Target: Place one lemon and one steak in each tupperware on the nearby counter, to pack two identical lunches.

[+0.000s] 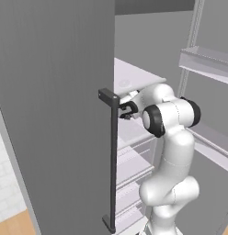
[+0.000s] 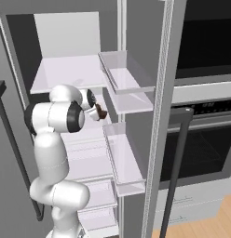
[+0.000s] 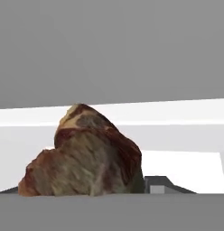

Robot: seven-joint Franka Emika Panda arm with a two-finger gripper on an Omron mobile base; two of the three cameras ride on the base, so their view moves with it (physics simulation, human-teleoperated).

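A brown, marbled steak (image 3: 86, 155) sits right in front of the hand camera, covering most of the fingertips. My gripper (image 2: 97, 113) is inside the open fridge, just above the middle shelf (image 2: 84, 135), shut on the steak (image 2: 102, 113), which hangs clear of the shelf. From the left, the gripper (image 1: 127, 110) shows just behind the door's edge. The tupperware, the lemons and the counter are out of view.
The open fridge door (image 1: 56, 114) with its long dark handle (image 1: 113, 160) stands close on the arm's left. Clear door bins (image 2: 129, 79) project on the right. An upper shelf (image 2: 66, 74) is above the hand, drawers (image 2: 98, 195) below. An oven (image 2: 206, 139) stands further right.
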